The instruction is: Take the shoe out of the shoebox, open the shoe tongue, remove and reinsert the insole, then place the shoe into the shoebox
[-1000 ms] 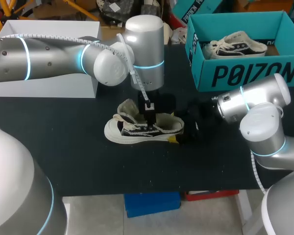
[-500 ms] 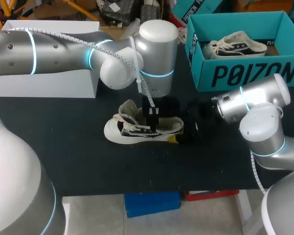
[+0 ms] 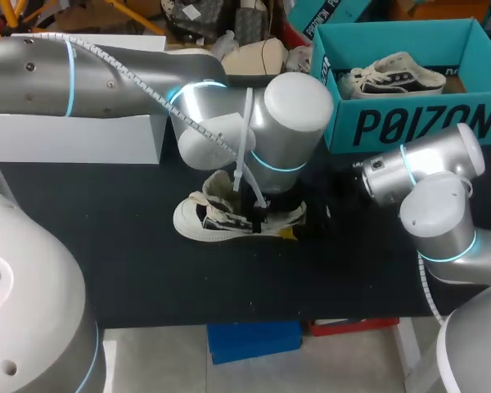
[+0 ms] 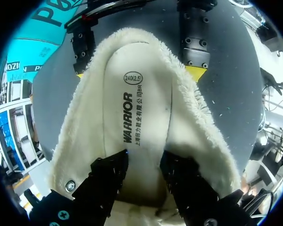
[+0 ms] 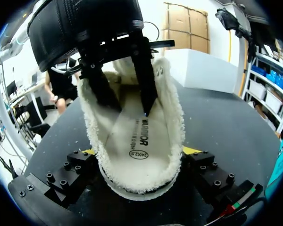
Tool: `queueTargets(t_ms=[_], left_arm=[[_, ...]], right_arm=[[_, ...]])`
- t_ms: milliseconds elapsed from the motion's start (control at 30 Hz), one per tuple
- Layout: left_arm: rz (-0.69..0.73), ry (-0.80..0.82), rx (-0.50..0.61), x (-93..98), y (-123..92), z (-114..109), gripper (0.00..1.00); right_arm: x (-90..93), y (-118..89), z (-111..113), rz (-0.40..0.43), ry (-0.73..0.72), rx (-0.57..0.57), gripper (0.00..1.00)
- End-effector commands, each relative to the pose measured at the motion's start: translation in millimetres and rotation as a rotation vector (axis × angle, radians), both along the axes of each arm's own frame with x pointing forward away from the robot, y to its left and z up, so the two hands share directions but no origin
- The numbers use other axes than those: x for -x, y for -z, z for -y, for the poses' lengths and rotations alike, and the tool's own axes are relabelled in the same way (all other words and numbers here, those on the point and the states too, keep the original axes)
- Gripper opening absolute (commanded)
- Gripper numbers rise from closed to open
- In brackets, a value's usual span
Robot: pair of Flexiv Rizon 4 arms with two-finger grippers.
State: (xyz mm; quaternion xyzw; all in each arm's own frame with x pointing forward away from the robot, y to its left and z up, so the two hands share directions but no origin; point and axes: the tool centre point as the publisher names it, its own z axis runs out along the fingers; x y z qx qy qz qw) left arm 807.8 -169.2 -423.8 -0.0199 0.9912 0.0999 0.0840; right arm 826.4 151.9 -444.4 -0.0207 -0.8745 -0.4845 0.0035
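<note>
Since a second ago, our left arm [image 3: 106, 70] has swung its wrist rightward, so it now hides the middle of the shoe [image 3: 200, 219] from the head view. The shoe lies on the black table [image 3: 106, 262], out of the box, with its toe toward our left. Our left gripper [image 4: 144, 160] reaches down inside it. The black fingers stand a little apart with their tips on the insole [image 4: 141, 94], pinching nothing that we can see, so we judge it is feeling for the insole's edge. Further right, our right gripper [image 5: 140, 153] clamps the heel between its yellow tips to keep the shoe steady. At the far right, the teal shoebox [image 3: 409, 123] holds a second shoe [image 3: 397, 74].
</note>
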Motion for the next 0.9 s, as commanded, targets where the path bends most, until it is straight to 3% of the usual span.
queueTargets(t_ms=[33,533,900], left_arm=[[0.032,0.014,0.004,2.4,58,-21,0.45],[0.254,-0.016,0.056,-24.8,61,-29,0.37],[0.280,-0.100,0.102,-43.0,59,-32,0.29]], right_arm=[[-1.9,3,0,-0.001,0.003,0.001,0.00],[-1.9,3,0,-0.001,0.003,0.001,0.00],[-1.9,3,0,-0.001,0.003,0.001,0.00]])
